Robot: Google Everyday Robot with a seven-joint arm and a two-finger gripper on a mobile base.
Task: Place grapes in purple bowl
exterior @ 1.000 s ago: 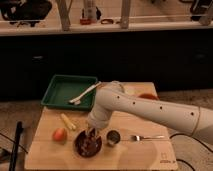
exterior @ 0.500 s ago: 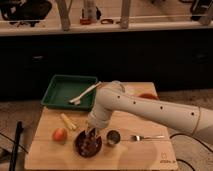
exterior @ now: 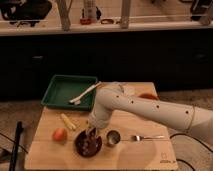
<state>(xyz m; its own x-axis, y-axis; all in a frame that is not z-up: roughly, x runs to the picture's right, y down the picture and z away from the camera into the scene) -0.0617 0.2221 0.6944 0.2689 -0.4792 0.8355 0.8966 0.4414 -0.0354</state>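
Right over the bowl [exterior: 88,144] | gripper [exterior: 92,133] points down into it from 12 o'clock | grapes [exterior: 90,142] sit in the bowl, right under the gripper | can't tell if it is open or closed, or if it is holding them | cup [exterior: 113,137] just beside at 3 o'clock | orange [exterior: 59,134] at 9 o'clock

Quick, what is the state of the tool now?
Tool: down over the purple bowl, grapes beneath it; open or closed cannot be told.

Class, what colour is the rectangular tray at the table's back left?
Green. The tray shows best in the camera view, behind the gripper.
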